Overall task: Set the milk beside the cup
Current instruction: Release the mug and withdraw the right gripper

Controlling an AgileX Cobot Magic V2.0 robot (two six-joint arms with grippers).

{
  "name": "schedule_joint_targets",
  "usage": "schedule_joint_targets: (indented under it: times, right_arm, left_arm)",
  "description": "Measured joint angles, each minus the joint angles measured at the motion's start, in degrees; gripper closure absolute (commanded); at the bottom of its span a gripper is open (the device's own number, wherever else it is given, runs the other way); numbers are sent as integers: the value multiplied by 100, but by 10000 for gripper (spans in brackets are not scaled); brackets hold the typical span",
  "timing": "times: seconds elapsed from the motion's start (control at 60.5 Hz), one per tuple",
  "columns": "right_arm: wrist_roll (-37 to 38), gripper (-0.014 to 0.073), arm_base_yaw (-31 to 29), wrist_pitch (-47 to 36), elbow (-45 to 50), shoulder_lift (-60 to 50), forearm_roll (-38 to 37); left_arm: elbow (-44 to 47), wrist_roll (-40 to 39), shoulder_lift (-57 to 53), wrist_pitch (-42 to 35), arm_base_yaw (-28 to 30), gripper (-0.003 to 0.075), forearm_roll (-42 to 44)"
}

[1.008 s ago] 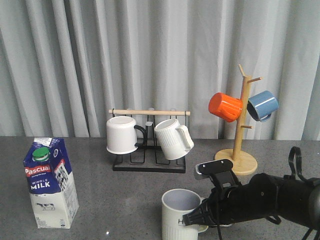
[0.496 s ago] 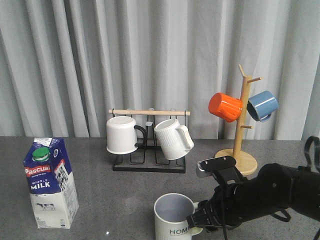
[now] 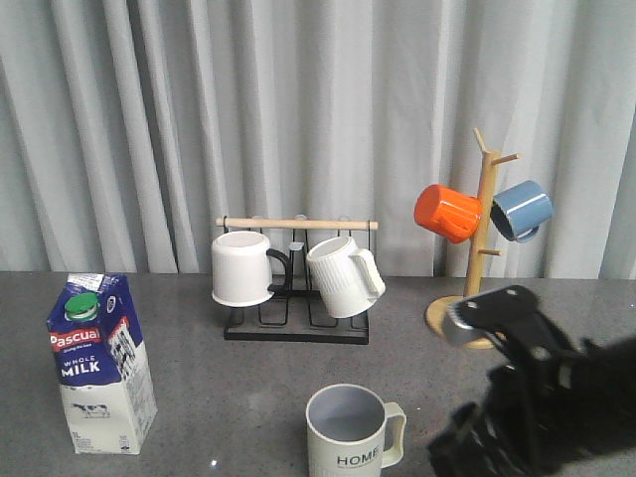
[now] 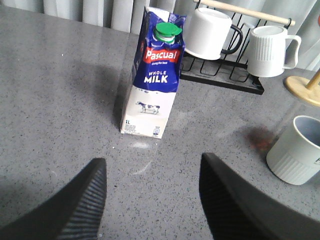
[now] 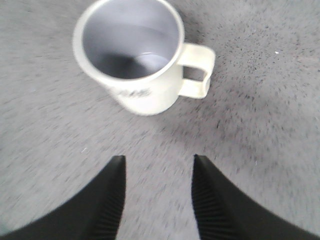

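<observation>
The milk is a blue and white carton with a green cap, upright at the table's left. In the left wrist view the milk stands ahead of my left gripper, which is open, empty and well apart from it. The cup, a cream mug marked "HOME", stands upright at the front centre, handle to the right. My right arm is a blurred dark mass to its right. The right gripper is open and empty, a short way back from the cup.
A black wire rack at the back holds a plain white mug and a ribbed white mug. A wooden mug tree at the back right carries an orange mug and a blue mug. Grey curtains hang behind.
My right gripper has let go of the cup's handle and drawn back to the right. The cup, shifted slightly left earlier, now stands free. The milk has not moved.
</observation>
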Motion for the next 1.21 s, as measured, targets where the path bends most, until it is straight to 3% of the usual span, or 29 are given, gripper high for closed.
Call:
schedule_joint_targets:
  times: [0.231, 0.496, 0.81, 1.024, 1.206]
  right_arm:
    - [-445, 610, 0, -380, 1700, -2243, 177]
    - [-528, 603, 0, -808, 3435, -4380, 182]
    - [-523, 601, 0, -877, 4283, -4908, 176]
    - [-498, 601, 0, -993, 4295, -4908, 277]
    - [-494, 600, 0, -1001, 4295, -4908, 302]
  left_arm:
    - [0, 0, 0, 213, 0, 313, 0]
    - [-57, 0, 83, 663, 0, 286, 0]
    - [-1568, 510, 1232, 1525, 0, 104, -202]
    - [-3262, 1493, 2486, 2856, 0, 116, -475]
    - [-4031, 1700, 3025, 3095, 0, 143, -769]
